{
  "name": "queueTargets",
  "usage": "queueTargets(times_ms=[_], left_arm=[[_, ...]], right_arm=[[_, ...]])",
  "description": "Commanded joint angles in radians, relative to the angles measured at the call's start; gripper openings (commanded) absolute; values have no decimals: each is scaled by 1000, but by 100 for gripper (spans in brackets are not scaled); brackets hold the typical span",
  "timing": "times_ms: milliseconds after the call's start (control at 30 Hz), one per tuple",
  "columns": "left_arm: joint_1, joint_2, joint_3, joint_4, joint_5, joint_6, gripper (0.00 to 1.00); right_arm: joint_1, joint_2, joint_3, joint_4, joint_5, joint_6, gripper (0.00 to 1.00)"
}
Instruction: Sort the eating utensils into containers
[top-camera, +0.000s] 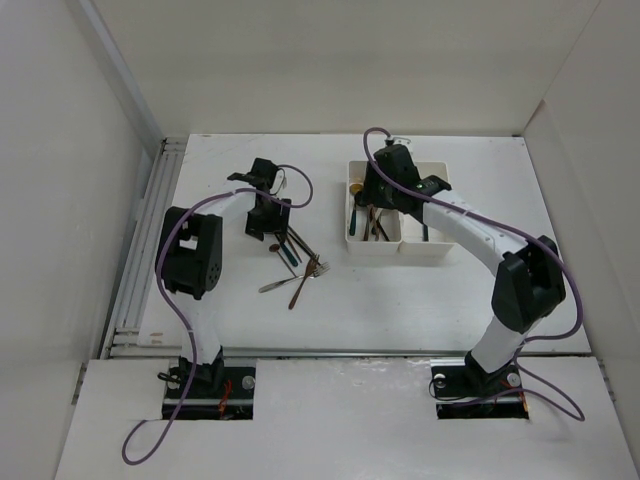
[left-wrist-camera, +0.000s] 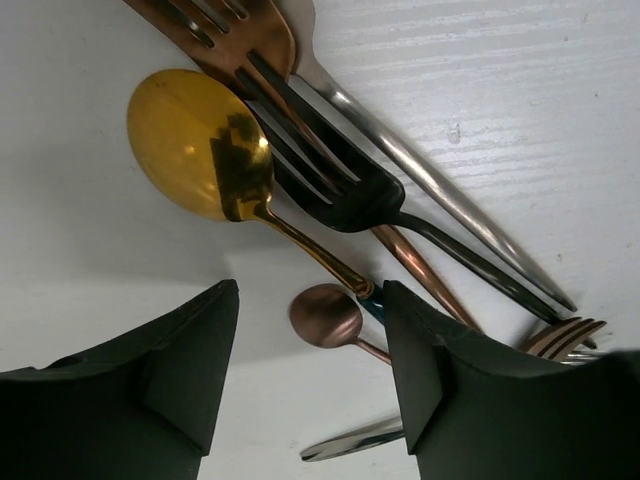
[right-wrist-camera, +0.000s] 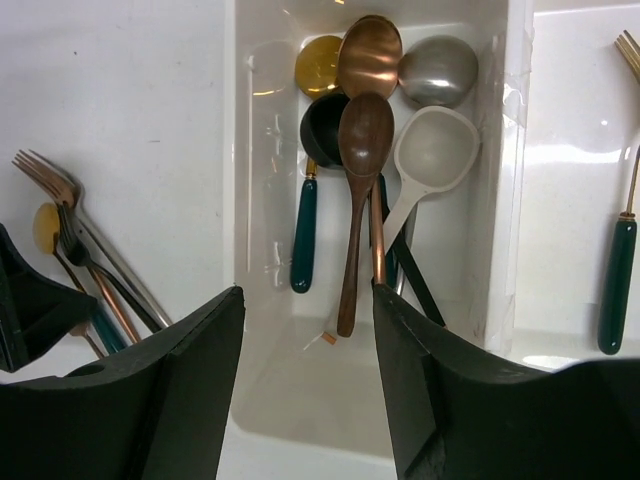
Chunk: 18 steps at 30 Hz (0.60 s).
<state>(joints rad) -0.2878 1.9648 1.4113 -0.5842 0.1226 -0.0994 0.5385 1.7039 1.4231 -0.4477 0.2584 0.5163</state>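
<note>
The left pincer (left-wrist-camera: 311, 320) is hovering low over the loose heap of utensils (top-camera: 295, 262) on the white table (top-camera: 460, 290), left of the bins. Its fingers are spread apart and gripping nothing. Just below it, a small copper spoon (left-wrist-camera: 325, 315) is lying between the fingers. A gold spoon (left-wrist-camera: 200, 150), a black fork (left-wrist-camera: 330, 185), a copper fork (left-wrist-camera: 225, 30) and a silver handle (left-wrist-camera: 430, 180) are crossing one another beyond it.

The right pincer (right-wrist-camera: 308, 320) is hanging open and empty over the left bin (right-wrist-camera: 262, 200). Spoons are lying bowls-together in that bin: a brown wooden spoon (right-wrist-camera: 362, 140) on top, then a copper spoon (right-wrist-camera: 370, 55), a gold-bowled spoon (right-wrist-camera: 318, 65), a silver spoon (right-wrist-camera: 438, 70), a pale grey spoon (right-wrist-camera: 435, 150) and a black spoon. The adjoining right bin (right-wrist-camera: 570, 120) is holding a green-handled fork (right-wrist-camera: 620, 260).
</note>
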Motion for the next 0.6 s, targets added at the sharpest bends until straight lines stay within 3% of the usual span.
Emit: queueTargets(times_ms=[0, 67, 167, 367, 567], left_arm=[[-5, 8, 49, -9, -47, -5, 56], [-5, 17, 49, -9, -57, -5, 52], [13, 17, 40, -19, -66, 6, 39], [35, 38, 28, -9, -66, 6, 2], [44, 71, 77, 0, -64, -5, 0]], right_arm=[[9, -41, -12, 4, 24, -4, 60], [9, -50, -12, -5, 24, -4, 60], [9, -61, -12, -5, 33, -4, 60], [9, -61, -12, -5, 44, -4, 60], [9, -70, -12, -14, 53, -13, 60]])
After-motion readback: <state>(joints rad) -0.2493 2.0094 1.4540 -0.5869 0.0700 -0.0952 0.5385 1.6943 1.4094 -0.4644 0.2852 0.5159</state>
